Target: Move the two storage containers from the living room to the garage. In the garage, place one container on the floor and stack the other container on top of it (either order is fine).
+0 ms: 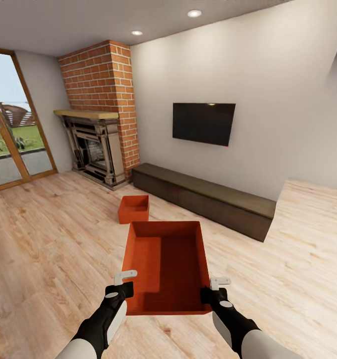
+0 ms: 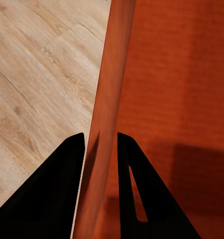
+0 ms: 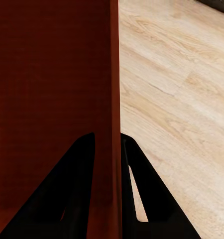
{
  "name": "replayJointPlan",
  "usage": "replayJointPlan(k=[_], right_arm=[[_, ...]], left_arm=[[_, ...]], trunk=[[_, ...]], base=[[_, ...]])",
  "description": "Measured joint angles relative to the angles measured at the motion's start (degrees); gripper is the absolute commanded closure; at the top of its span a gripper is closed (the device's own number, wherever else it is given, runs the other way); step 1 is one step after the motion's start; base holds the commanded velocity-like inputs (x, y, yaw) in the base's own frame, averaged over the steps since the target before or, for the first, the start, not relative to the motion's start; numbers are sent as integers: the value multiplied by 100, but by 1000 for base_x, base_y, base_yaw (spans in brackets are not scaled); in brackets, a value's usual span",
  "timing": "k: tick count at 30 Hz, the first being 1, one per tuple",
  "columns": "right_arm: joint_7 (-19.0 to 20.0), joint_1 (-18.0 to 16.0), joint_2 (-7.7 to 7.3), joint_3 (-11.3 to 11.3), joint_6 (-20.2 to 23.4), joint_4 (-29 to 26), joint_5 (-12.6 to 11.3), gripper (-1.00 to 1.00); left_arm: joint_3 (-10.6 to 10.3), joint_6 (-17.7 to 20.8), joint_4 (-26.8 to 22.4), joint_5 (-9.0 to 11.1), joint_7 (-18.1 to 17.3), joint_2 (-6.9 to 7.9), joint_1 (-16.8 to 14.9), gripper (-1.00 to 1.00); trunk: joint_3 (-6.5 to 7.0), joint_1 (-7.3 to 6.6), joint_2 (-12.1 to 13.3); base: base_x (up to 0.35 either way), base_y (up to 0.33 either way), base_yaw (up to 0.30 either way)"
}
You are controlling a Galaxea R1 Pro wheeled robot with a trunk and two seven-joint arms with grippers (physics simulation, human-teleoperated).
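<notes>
left gripper (image 1: 124, 282) clamped, right gripper (image 1: 214, 289) clamped, arms forward

No legible text or labels anywhere

light: bright, even; ceiling spots (image 1: 194, 13) and glass door (image 1: 9, 134)
shadows: dark patch inside held container (image 1: 168, 264)
edges: wide-angle bending
focus: wrist views soft
</notes>
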Motion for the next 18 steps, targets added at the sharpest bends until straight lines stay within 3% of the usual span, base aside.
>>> replayJointPlan(k=[18], right_arm=[[-15,0,9,5,3,1,-2,100]], left_arm=[[8,5,-2,1,-12,8,0,100]], trunk=[[163,0,0]], base=[[0,0,0]])
